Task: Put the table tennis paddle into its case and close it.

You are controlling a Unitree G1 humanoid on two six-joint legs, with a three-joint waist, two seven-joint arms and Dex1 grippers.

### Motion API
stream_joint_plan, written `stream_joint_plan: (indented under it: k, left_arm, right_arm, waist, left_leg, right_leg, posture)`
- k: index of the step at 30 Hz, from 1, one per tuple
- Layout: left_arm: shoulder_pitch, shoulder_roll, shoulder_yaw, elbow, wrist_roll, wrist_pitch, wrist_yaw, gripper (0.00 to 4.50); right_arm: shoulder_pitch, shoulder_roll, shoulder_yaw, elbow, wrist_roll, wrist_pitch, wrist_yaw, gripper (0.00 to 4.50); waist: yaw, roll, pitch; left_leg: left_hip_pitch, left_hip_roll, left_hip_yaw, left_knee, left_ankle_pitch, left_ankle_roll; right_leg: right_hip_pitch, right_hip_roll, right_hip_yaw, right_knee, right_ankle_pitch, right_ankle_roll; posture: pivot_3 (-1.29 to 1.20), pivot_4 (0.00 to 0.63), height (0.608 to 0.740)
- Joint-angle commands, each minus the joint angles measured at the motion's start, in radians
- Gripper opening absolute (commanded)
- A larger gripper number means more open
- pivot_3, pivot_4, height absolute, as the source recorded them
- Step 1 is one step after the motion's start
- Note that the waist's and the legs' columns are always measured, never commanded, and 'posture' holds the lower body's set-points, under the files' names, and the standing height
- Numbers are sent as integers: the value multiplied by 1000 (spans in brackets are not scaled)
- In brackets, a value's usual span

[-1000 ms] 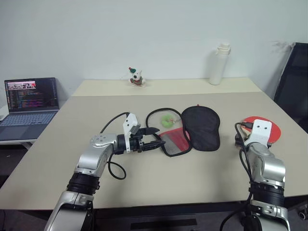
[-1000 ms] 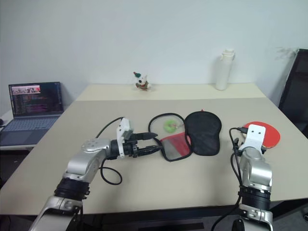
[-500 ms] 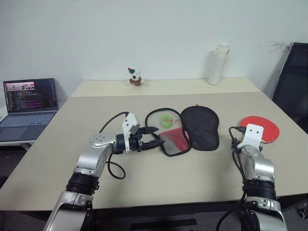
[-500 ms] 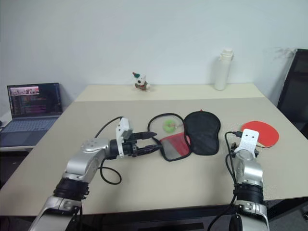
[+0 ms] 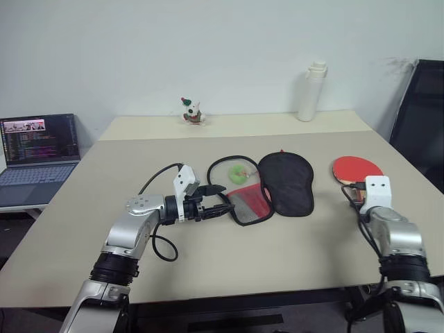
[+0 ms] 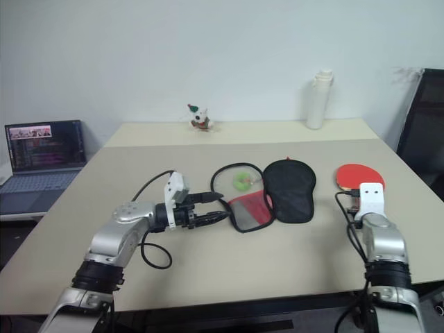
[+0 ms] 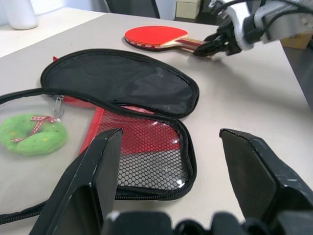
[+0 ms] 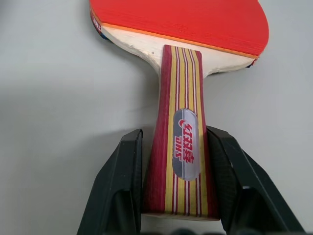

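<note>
The matte beige tabletop (image 5: 291, 243) carries everything. Just ahead of my left claw (image 7: 168, 161), which stands wide with nothing in it, the soft fabric case (image 7: 142, 93) lies unzipped, black flap beside red mesh, a fuzzy green ring (image 7: 32, 134) next to it. My right claw (image 8: 173, 166) hugs the striped wooden handle of the red-rubber table tennis paddle (image 8: 181, 29), lying flat on the tabletop.

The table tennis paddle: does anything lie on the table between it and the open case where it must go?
Nothing visible lies between them. The table tennis paddle rests flat, its handle between the right hand's fingers. Bare table separates it from the case, whose black flap is folded open toward the paddle.
</note>
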Motion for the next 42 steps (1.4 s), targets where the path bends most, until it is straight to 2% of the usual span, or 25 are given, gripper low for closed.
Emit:
stream_joint_plan:
  k: [1, 6, 11, 13, 18, 26, 40, 42]
  left_arm:
    - [-13, -3, 18, -32, -13, -2, -5, 3445]
    - [-17, -11, 9, -25, -12, -2, -11, 3445]
    - [-25, -23, 2, -18, -9, -3, -19, 3445]
    - [-28, -26, 0, -16, -7, -4, -22, 3445]
    - [-30, -23, 3, -14, 1, -10, -26, 3445]
    - [-4, -19, 8, -41, 0, -2, -10, 3445]
    - [23, -6, 21, -62, -5, -4, 8, 3445]
    - [22, -6, 20, -59, -4, -7, 7, 3445]
  right_arm:
    - [93, -60, 45, -246, 67, 137, 141, 1500]
    - [273, -97, 27, -477, 104, 280, 183, 1500]
    - [324, -60, -32, -490, 123, 333, 155, 1500]
    - [321, -57, -43, -462, 113, 327, 146, 2241]
    - [288, -83, -31, -383, 99, 303, 151, 3724]
    - [105, -89, 20, -159, 90, 215, 173, 3724]
    - [-20, -82, 65, 104, 73, 97, 207, 3724]
    - [-30, -75, 57, 125, 78, 99, 200, 3324]
  waist:
    - [-1, 0, 0]
    - [1, 0, 0]
    - [2, -1, 0]
    - [4, -1, -1]
    - [5, -6, -4]
    - [-5, -10, -6]
    - [-13, -17, -10]
    - [-13, -18, -11]
  left_leg:
    - [0, 0, 1, 0, 0, 0]
    - [-1, 1, 0, 0, 0, 1]
    - [0, 1, 0, 0, 0, 1]
    - [0, 1, 0, 1, 0, 1]
    - [1, 0, 1, 1, 0, 1]
    - [6, 1, 2, 2, 0, 1]
    - [7, 1, 4, 2, -1, 1]
    - [8, 1, 4, 2, -1, 1]
  right_leg:
    - [0, 1, 0, 0, 0, 0]
    - [-1, 4, 0, -1, 0, 0]
    - [0, 5, 0, 0, 0, 0]
    - [0, 6, 0, 0, 0, 0]
    - [0, 6, 0, -1, 0, -1]
    - [3, 6, 2, 0, 3, 1]
    - [3, 6, 5, -1, 4, 1]
    - [3, 6, 5, -1, 4, 1]
  posture:
    - [0, 150, 740]
    - [0, 150, 740]
    - [0, 150, 740]
    - [0, 150, 740]
    - [0, 150, 740]
    - [0, 150, 740]
    - [0, 150, 740]
    - [0, 150, 740]
